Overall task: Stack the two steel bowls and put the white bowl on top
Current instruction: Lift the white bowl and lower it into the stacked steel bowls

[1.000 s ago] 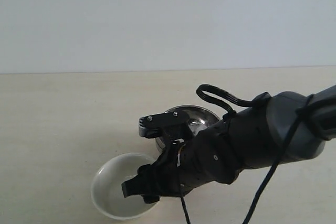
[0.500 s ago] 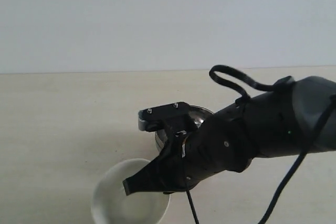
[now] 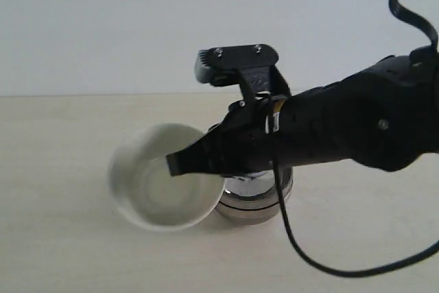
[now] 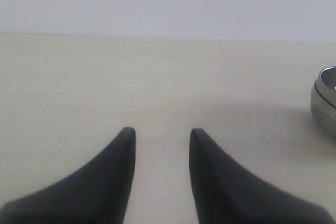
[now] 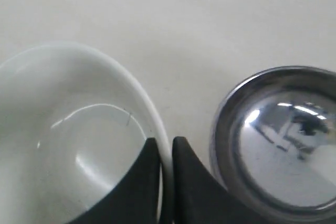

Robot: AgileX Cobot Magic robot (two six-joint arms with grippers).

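- Off-white and glossy, the small round smooth-walled bowl (image 3: 158,186) is held tilted in the exterior view, with its mouth turned toward the camera.
- It sits just left of the steel pair, and its rim is held clear of them.
- The right jaws, at the end of the black right arm (image 3: 343,128), are almost closed and pinch the white bowl's rim. In the right wrist view one finger (image 5: 142,182) lies inside the bowl and the other (image 5: 199,192) outside, with the thin wall between them.
- The two shiny round stainless steel bowls (image 3: 250,204) stand nested one in the other on the pale beige desk (image 3: 62,169), partly hidden behind the arm.
- The right wrist view shows the upper steel bowl's mirror-like inside, empty, beside the white bowl.
- The white bowl's lower edge seems to be clear of the desk, though the angle leaves this unsure.
- The left jaws are spread apart with nothing between them, well above bare desk. The steel stack shows at the edge of the left wrist view.
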